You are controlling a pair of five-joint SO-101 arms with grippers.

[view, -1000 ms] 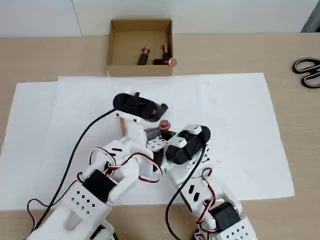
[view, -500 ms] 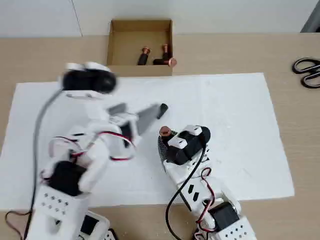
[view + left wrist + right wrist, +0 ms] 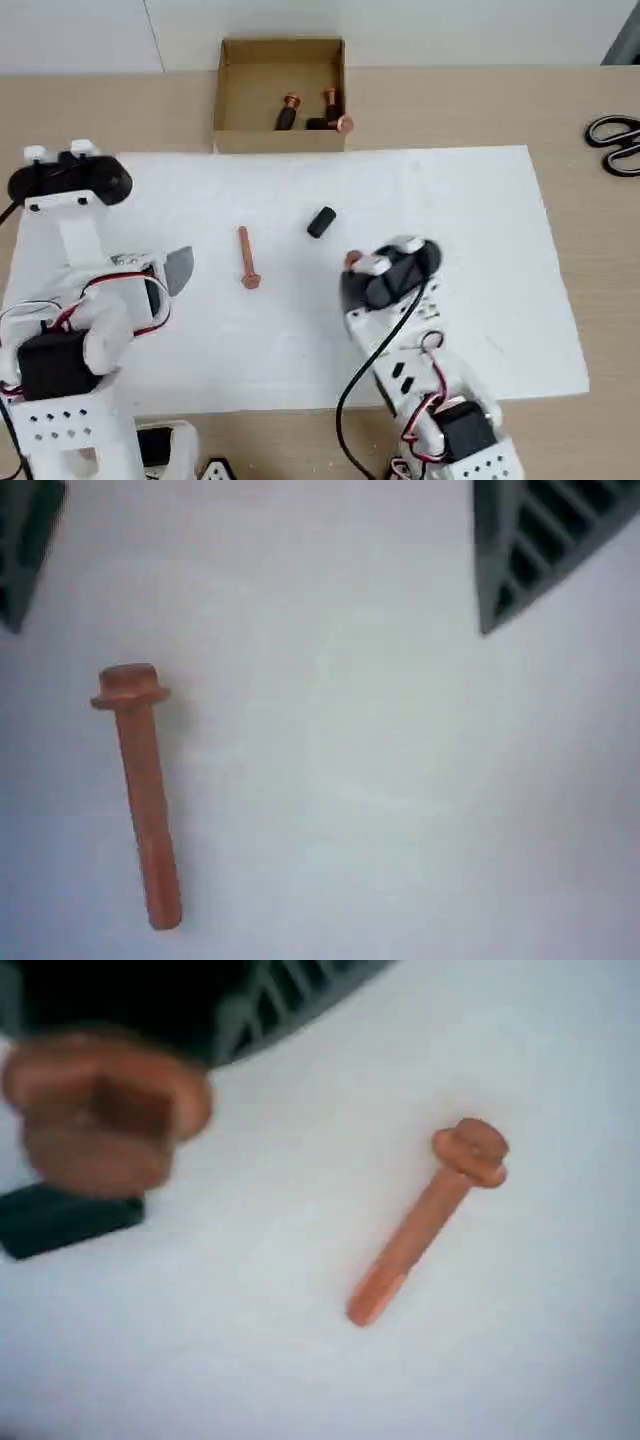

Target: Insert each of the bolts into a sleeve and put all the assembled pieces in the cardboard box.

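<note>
a: left arm first. what have you got?
b: i have the left end effector (image 3: 248, 630) released, its fingers (image 3: 540, 550) spread wide above the white sheet (image 3: 470, 220), well apart from the cardboard box (image 3: 280, 141) on the arms' side of it.
a: and the other arm?
b: my right end effector (image 3: 352, 268) is clenched on the held bolt (image 3: 105, 1110); its copper head sits close to the wrist camera.
a: where are the other parts?
b: a loose bolt (image 3: 247, 257) lies flat on the sheet, on the arms' side of the box, touching neither end effector. the black sleeve (image 3: 321, 222) lies between the box and the right end effector. inside the box i see a few assembled pieces (image 3: 288, 110) near the wall closest to the arms. scissors (image 3: 615, 143) rest on the bench (image 3: 100, 110), far to one side of the box.
</note>
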